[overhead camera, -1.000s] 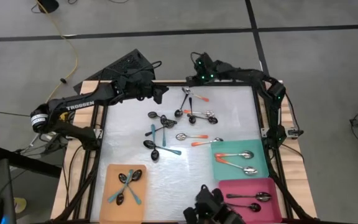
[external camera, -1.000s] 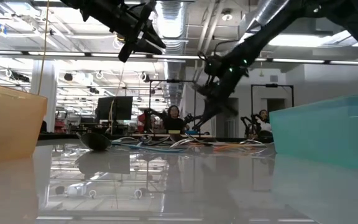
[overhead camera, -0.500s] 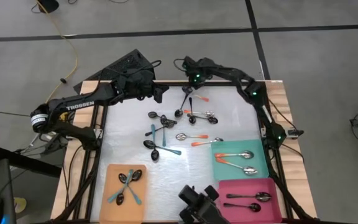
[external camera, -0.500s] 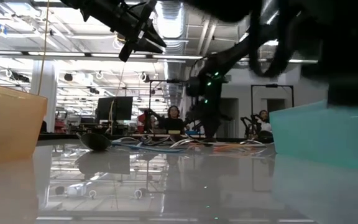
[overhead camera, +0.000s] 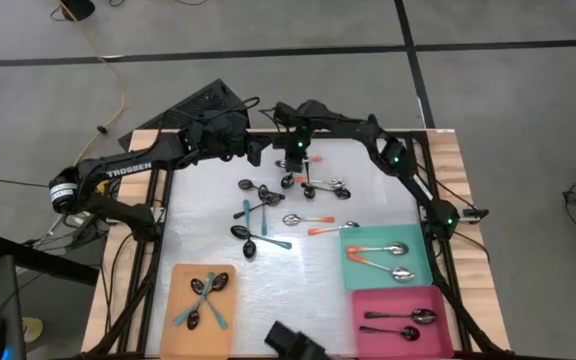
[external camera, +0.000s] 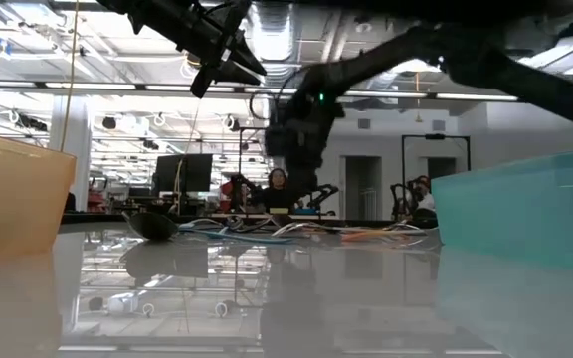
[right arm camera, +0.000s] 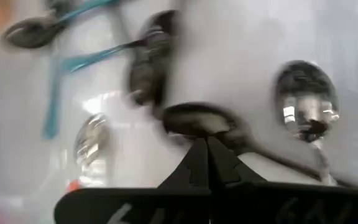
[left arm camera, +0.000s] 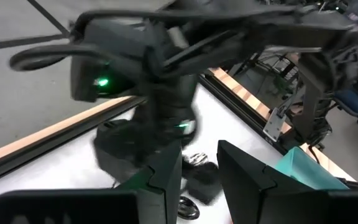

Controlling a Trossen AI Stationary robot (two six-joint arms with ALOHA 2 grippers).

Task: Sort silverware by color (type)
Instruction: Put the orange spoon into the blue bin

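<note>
Here, loose spoons (overhead camera: 268, 200) are lying mid-counter (overhead camera: 208, 230) beside filled trays (overhead camera: 388, 262); the right gripper (overhead camera: 293, 160), fingers together, is hovering over them, holding nothing.

- A white glossy table (overhead camera: 208, 240) with a light wooden edge carries everything.
- Loose spoons (overhead camera: 263, 205) with teal, orange or plain metal handles lie clustered on its far middle.
- An orange tray (overhead camera: 180, 280) sits at the near left corner.
- A teal tray (overhead camera: 420, 248) sits at right, with a pink tray (overhead camera: 373, 300) just beside it on the near side.
</note>
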